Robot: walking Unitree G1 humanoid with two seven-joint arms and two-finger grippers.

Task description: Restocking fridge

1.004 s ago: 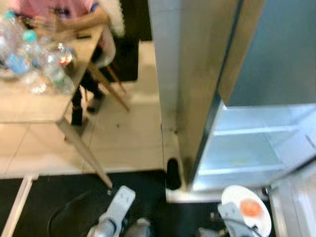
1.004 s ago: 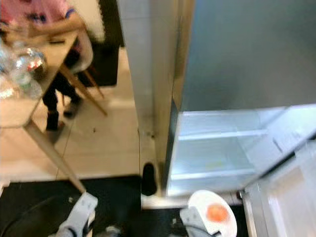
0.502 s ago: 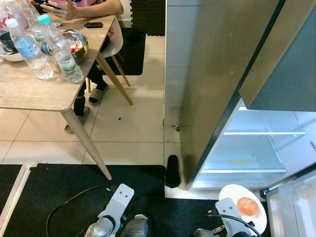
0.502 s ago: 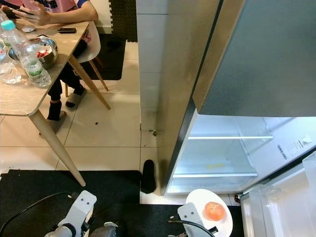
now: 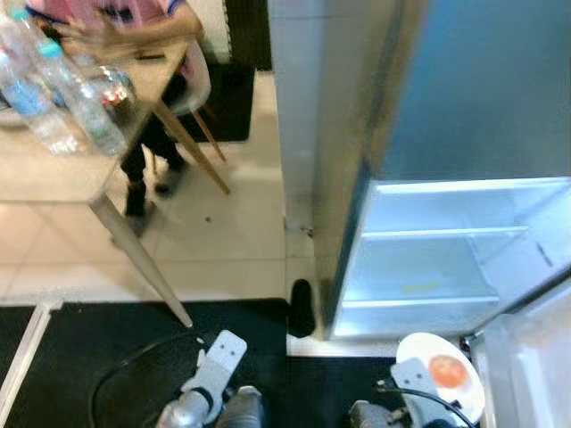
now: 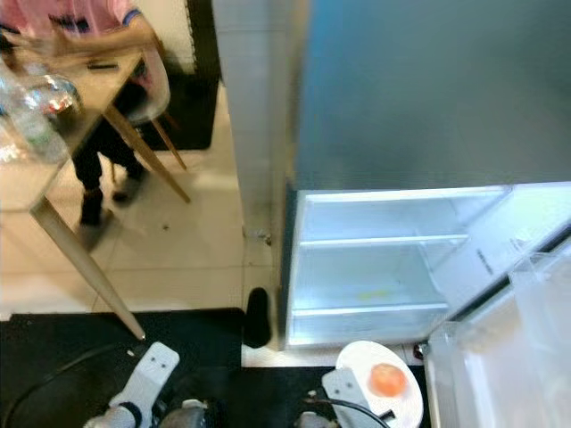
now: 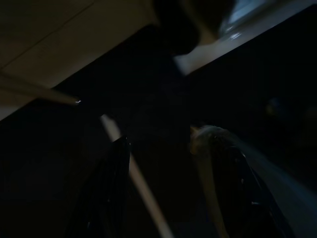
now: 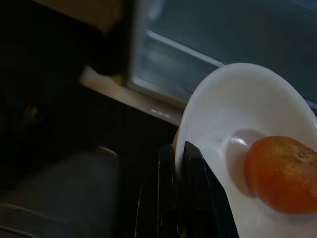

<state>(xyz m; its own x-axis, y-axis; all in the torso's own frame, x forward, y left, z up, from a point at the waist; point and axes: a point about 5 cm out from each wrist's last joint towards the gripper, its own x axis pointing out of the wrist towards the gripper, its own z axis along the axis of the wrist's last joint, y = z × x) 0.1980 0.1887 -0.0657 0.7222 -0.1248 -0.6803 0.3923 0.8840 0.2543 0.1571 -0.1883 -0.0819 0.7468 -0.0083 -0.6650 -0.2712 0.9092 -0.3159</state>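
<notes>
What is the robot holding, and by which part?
The right gripper pinches the white plate by its rim; an orange fruit lies on it.

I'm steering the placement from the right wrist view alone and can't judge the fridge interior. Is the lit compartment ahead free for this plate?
Observer: The lit lower fridge compartment shows bare white shelves, apart from a faint yellowish mark on the lower one.
Operator: And the door on my right?
Observer: The open white fridge door stands to the right of the round white plate, close beside it.
Operator: What's the other arm doing?
Observer: The left pincer hangs low over the black floor mat, fingers apart, holding nothing.
Operator: Anyone nearby?
Observer: A person in a pink top sits at the light wooden table, far left, with clear plastic water bottles on it.
</notes>
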